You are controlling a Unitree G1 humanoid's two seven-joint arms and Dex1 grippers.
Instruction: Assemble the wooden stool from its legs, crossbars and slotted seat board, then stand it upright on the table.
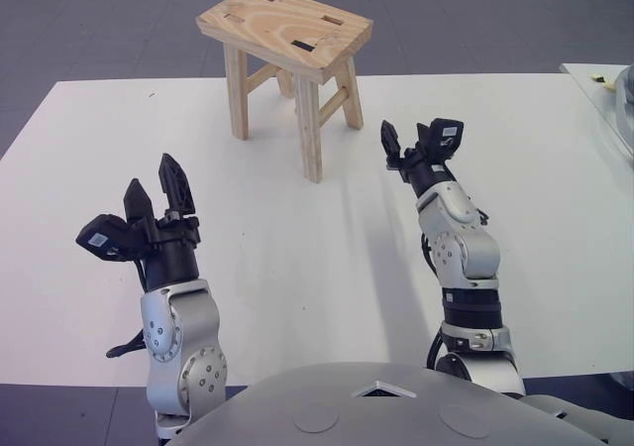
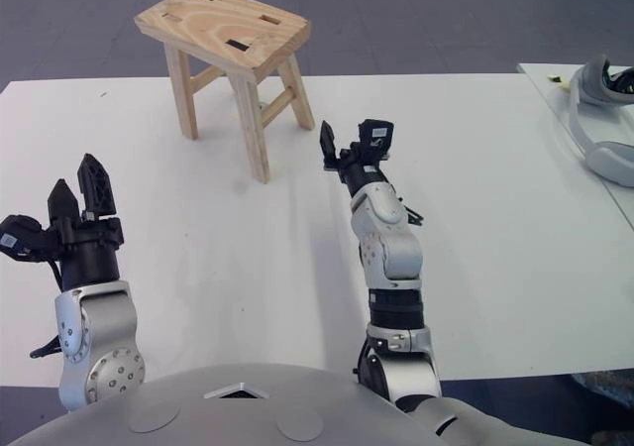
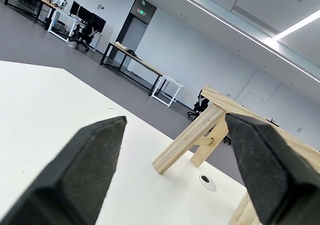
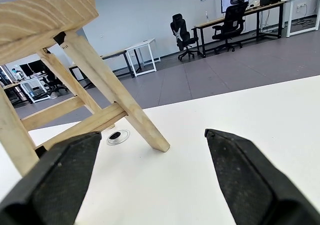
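Wooden stool (image 1: 297, 64) stands upright on the white table (image 1: 297, 268), toward the table's far edge. The slotted seat board (image 1: 282, 25) is on top. The legs (image 1: 311, 134) bear on the tabletop, with crossbars (image 1: 335, 97) fitted between them.

- Left gripper (image 1: 152, 176): nearer the robot than the stool and to its left, well apart from it. Fingers spread, holding nothing.
- Right gripper (image 1: 406, 141): just right of the stool's near leg, not touching. Fingers spread, empty.

Assessment: assembly and standing appear complete, so the step in hand is final clearance. The next move calls for drawing both arms away from the stool without brushing a leg, the right arm especially.
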